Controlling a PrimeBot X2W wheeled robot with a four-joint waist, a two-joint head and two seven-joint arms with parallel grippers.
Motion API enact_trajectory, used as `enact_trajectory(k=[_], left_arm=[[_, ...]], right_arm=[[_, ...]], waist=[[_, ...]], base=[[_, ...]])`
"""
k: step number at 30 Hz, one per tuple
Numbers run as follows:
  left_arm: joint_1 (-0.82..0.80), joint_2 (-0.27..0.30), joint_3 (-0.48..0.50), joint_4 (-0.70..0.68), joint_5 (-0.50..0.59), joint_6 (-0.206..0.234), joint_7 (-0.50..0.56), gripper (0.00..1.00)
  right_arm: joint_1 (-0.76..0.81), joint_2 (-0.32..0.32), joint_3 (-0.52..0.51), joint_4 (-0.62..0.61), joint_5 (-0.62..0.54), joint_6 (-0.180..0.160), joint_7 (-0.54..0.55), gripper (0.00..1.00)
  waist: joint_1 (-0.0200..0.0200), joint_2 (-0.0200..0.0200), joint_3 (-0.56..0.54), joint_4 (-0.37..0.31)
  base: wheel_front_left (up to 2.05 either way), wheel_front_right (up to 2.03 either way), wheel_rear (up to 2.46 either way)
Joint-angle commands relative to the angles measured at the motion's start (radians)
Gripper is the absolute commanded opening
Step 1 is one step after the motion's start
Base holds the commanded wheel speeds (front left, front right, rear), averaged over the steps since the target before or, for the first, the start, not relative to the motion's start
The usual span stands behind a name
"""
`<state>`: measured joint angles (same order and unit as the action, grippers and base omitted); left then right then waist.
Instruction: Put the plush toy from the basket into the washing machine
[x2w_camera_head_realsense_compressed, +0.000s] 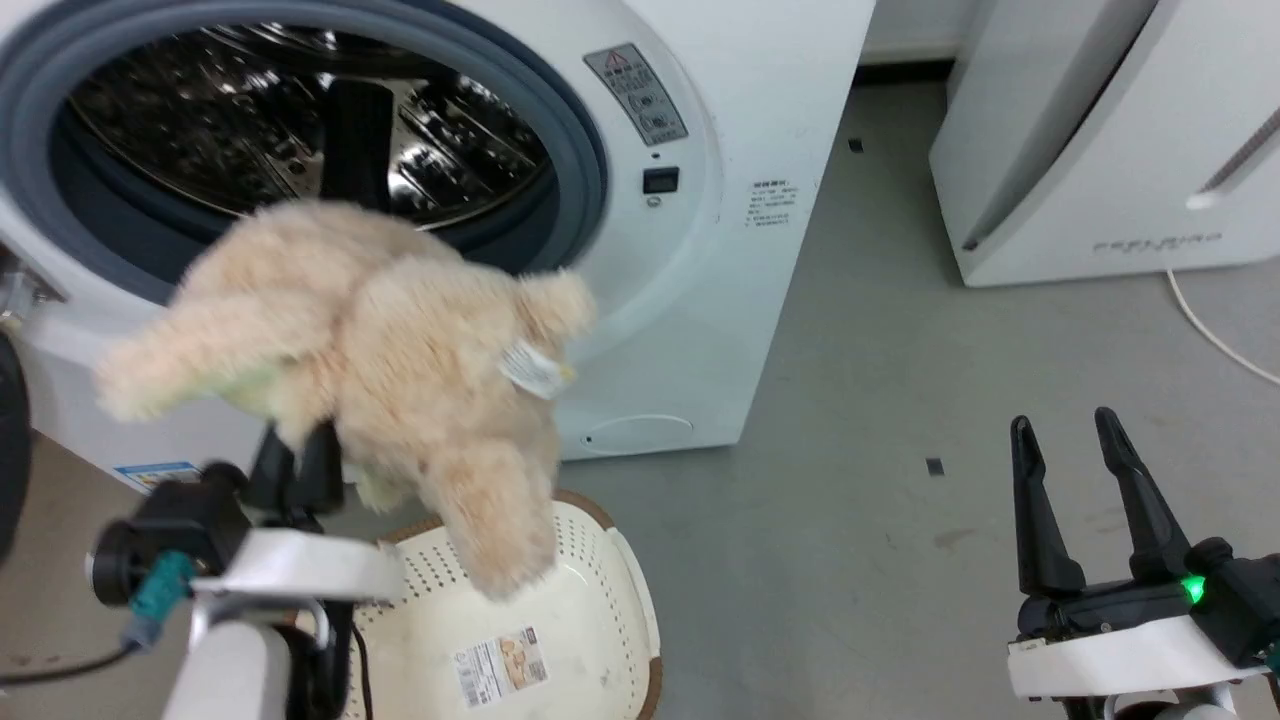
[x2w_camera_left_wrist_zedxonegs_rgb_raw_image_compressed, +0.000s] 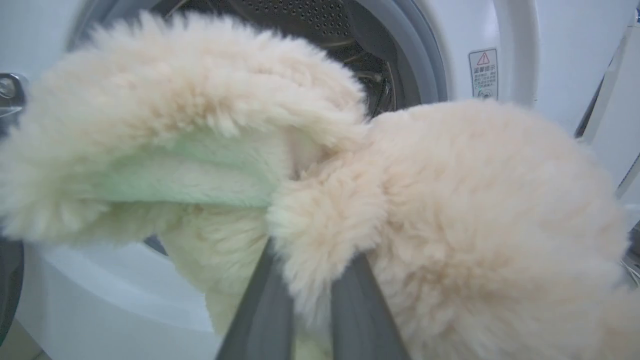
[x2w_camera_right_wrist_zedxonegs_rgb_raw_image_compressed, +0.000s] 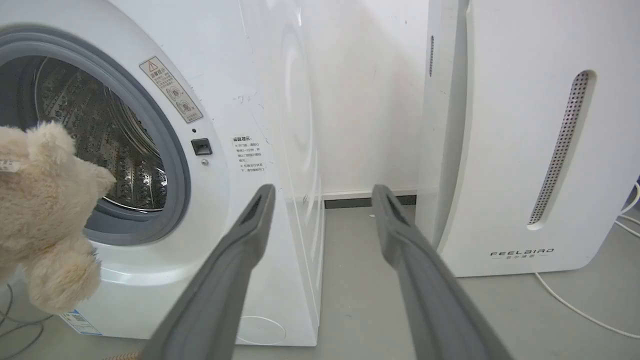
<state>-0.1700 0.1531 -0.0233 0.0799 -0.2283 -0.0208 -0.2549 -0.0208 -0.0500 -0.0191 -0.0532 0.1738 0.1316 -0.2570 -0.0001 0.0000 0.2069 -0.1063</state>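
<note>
The shaggy beige plush toy (x2w_camera_head_realsense_compressed: 390, 370) hangs in the air in front of the washing machine's (x2w_camera_head_realsense_compressed: 700, 250) open porthole, above the basket (x2w_camera_head_realsense_compressed: 600, 600). My left gripper (x2w_camera_head_realsense_compressed: 300, 455) is shut on the toy from below; in the left wrist view its fingers (x2w_camera_left_wrist_zedxonegs_rgb_raw_image_compressed: 265, 310) pinch the plush toy's fur (x2w_camera_left_wrist_zedxonegs_rgb_raw_image_compressed: 450, 210), with the steel drum (x2w_camera_left_wrist_zedxonegs_rgb_raw_image_compressed: 325, 20) just behind. The cream basket sits on the floor below, its label showing on the bottom. My right gripper (x2w_camera_head_realsense_compressed: 1070, 440) stands open at the lower right. The right wrist view shows the plush toy (x2w_camera_right_wrist_zedxonegs_rgb_raw_image_compressed: 45, 220) beside the porthole (x2w_camera_right_wrist_zedxonegs_rgb_raw_image_compressed: 125, 150).
The white FEELBIRD appliance (x2w_camera_head_realsense_compressed: 1100, 130) stands to the right of the washing machine, with a white cable (x2w_camera_head_realsense_compressed: 1215, 335) trailing on the grey floor. A dark door edge (x2w_camera_head_realsense_compressed: 12, 440) shows at far left. Grey floor lies open between the appliances.
</note>
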Motion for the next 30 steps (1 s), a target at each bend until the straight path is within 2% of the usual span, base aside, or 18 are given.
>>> enact_trajectory(k=[1,7,16,18,25,30], left_arm=[[-0.053,0.005,0.020,-0.005,-0.011,-0.004,-0.007,0.00],[-0.219,0.042,0.076,0.042,-0.040,-0.003,-0.001,0.00],[-0.553,0.170,0.118,0.156,-0.049,-0.010,0.089,0.00],[-0.594,0.183,0.118,0.179,-0.048,-0.011,0.100,0.00],[-0.863,0.260,0.114,0.381,-0.022,0.008,0.159,0.00],[-1.008,0.289,0.101,0.535,-0.007,0.024,0.192,0.00]], right_arm=[[-0.008,0.000,0.005,-0.010,-0.003,-0.001,-0.005,1.00],[-0.045,0.000,0.013,-0.034,0.004,-0.001,-0.005,1.00],[-0.114,0.000,0.021,-0.076,0.045,-0.001,-0.005,1.00],[-0.118,0.000,0.021,-0.080,0.048,-0.001,-0.005,1.00],[-0.154,0.000,0.033,-0.087,0.060,-0.001,-0.005,1.00],[-0.170,0.000,0.049,-0.094,0.066,-0.001,-0.005,1.00]], waist=[[0.0001,0.0000,0.042,-0.027],[0.0001,0.0000,0.150,-0.073],[0.0001,0.0000,0.339,-0.127],[0.0001,0.0000,0.356,-0.128],[0.0001,0.0000,0.453,-0.142],[0.0001,0.0000,0.500,-0.149]], base=[[0.00,0.00,0.00],[0.00,0.00,0.00],[0.00,0.00,0.00],[0.00,0.00,0.00],[0.00,0.00,0.00],[0.00,0.00,0.00]])
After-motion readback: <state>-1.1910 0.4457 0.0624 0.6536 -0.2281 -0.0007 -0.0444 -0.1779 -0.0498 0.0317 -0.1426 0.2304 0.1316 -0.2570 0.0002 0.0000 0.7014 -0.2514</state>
